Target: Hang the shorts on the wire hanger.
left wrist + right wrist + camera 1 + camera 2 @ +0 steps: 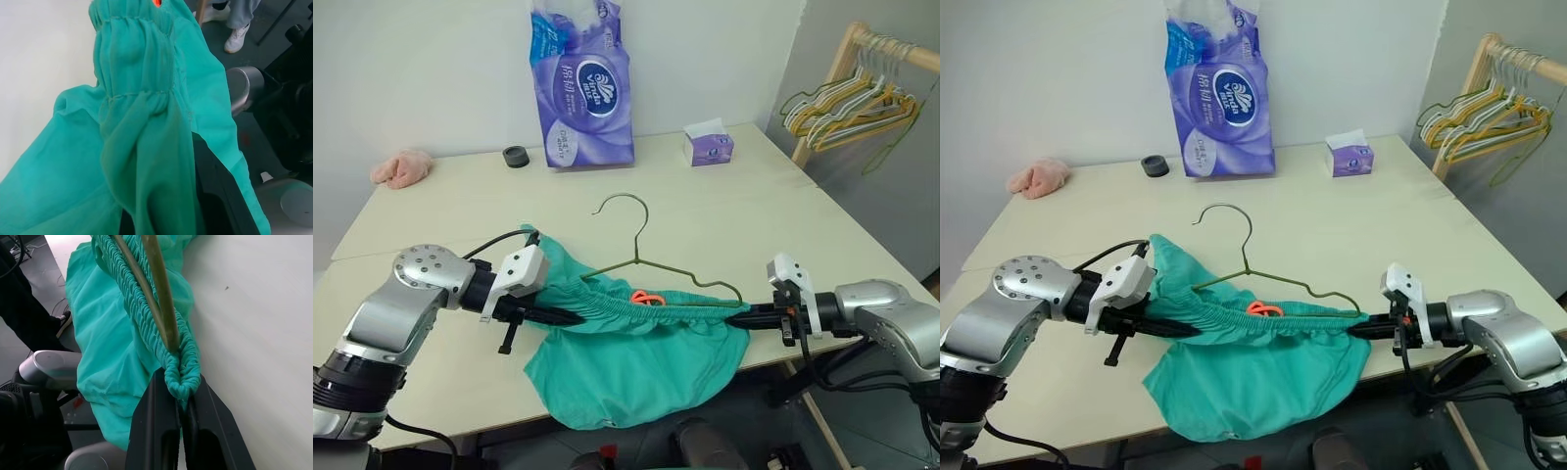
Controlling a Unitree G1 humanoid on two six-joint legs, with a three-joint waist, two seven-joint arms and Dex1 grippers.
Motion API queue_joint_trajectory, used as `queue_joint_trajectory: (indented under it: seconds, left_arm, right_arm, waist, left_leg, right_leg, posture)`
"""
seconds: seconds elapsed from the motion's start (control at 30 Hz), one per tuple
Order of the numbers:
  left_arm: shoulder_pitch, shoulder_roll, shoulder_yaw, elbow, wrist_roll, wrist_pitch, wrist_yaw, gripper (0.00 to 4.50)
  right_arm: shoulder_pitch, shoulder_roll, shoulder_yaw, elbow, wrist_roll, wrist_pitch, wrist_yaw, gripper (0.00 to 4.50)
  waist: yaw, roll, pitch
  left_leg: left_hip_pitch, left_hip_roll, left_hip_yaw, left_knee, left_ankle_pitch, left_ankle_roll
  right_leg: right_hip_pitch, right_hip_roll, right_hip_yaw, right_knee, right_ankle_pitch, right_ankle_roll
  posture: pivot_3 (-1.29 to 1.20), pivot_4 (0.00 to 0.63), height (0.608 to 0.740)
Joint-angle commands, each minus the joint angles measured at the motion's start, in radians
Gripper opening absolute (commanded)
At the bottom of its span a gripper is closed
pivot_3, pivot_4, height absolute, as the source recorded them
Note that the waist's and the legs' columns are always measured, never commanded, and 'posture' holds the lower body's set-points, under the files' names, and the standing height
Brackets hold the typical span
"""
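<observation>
The teal shorts (636, 357) hang stretched between my two grippers at the table's near edge, legs drooping below it. An orange drawstring (647, 297) shows at the gathered waistband. My left gripper (570, 317) is shut on the waistband's left end, its fingers partly hidden by fabric (146, 161). Pinching the waistband's right end (182, 377), my right gripper (744, 317) is shut too. The thin olive wire hanger (636, 257) stands up off the table with its hook in the air; its lower bar passes into the waistband, and its right corner (164, 313) sits by my right fingers.
A purple tissue pack (582, 88), a small tissue box (709, 147), a black ring (516, 157) and a pink cloth lump (401, 168) stand at the table's far side. A wooden rack with several hangers (847, 103) is at the right. A person's feet (234, 29) show beyond the table.
</observation>
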Motion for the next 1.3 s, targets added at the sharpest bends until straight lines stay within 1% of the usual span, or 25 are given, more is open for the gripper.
queue_joint_trajectory:
  seconds: [0.03, 0.43, 0.6, 0.7, 0.87, 0.97, 1.13, 1.3]
  left_arm:
    - [0.003, 0.042, 0.046, 0.013, 0.015, -0.001, 0.003, 0.00]
    - [0.021, 0.062, 0.048, -0.006, 0.016, -0.003, -0.001, 0.00]
    - [0.031, 0.081, 0.041, -0.025, 0.019, -0.001, -0.011, 0.00]
    - [0.031, 0.093, 0.036, -0.023, 0.030, -0.007, -0.005, 0.00]
    - [0.022, 0.090, 0.034, -0.010, 0.051, -0.016, 0.020, 0.00]
    - [0.021, 0.083, 0.018, -0.007, 0.074, -0.029, 0.036, 0.00]
    - [0.007, 0.057, -0.031, -0.006, 0.133, -0.053, 0.060, 0.00]
    - [-0.036, 0.004, -0.053, 0.017, 0.175, -0.061, 0.110, 0.00]
  right_arm:
    - [0.003, -0.037, -0.032, 0.022, -0.022, -0.016, 0.006, 0.03]
    - [0.005, -0.064, -0.052, 0.053, -0.019, -0.036, 0.036, 0.03]
    - [-0.033, -0.082, -0.057, 0.084, -0.020, -0.034, 0.046, 0.03]
    - [-0.058, -0.122, -0.056, 0.093, -0.026, -0.040, 0.086, 0.03]
    - [-0.089, -0.140, -0.044, 0.080, -0.022, -0.035, 0.097, 0.03]
    - [-0.142, -0.122, -0.022, 0.050, -0.016, -0.018, 0.096, 0.03]
    - [-0.319, -0.057, 0.071, 0.074, -0.070, -0.034, 0.101, 0.03]
    - [-0.409, -0.002, 0.151, 0.102, -0.115, -0.052, 0.135, 0.03]
  waist:
    - [0.000, 0.000, 0.000]
    - [0.001, 0.000, 0.000]
    - [0.000, 0.000, 0.000]
    - [0.000, 0.001, 0.001]
    - [0.001, 0.001, 0.001]
    - [-0.001, 0.001, 0.001]
    - [-0.009, 0.002, 0.002]
    - [-0.007, 0.002, 0.002]
  left_leg:
    - [0.000, 0.000, 0.000, 0.000, 0.000, 0.000]
    - [0.000, 0.000, 0.000, 0.000, 0.000, 0.000]
    - [0.000, 0.000, 0.000, 0.000, 0.000, 0.000]
    - [0.000, 0.000, 0.000, 0.000, 0.000, 0.000]
    - [0.000, 0.000, 0.000, 0.000, 0.000, 0.000]
    - [0.000, 0.000, 0.001, 0.000, 0.000, 0.000]
    - [0.001, 0.000, 0.001, -0.001, 0.000, 0.000]
    - [0.000, 0.000, 0.000, -0.002, 0.000, 0.000]
  right_leg:
    - [0.000, 0.000, 0.000, 0.000, 0.000, 0.000]
    - [0.000, 0.000, 0.000, 0.000, 0.000, 0.000]
    - [0.000, 0.000, 0.000, 0.000, 0.000, 0.000]
    - [0.000, 0.000, 0.000, 0.000, 0.000, 0.000]
    - [0.000, 0.000, 0.000, -0.001, 0.000, 0.000]
    - [0.000, 0.000, 0.000, -0.001, 0.000, 0.000]
    - [0.000, 0.000, 0.000, -0.001, 0.000, -0.001]
    - [-0.001, -0.001, 0.000, -0.001, 0.000, -0.001]
  posture:
    - [-0.32, 0.050, 0.740]
    - [-0.31, 0.048, 0.740]
    - [-0.32, 0.049, 0.740]
    - [-0.32, 0.049, 0.740]
    - [-0.31, 0.048, 0.740]
    - [-0.32, 0.046, 0.740]
    - [-0.32, 0.041, 0.740]
    - [-0.32, 0.036, 0.740]
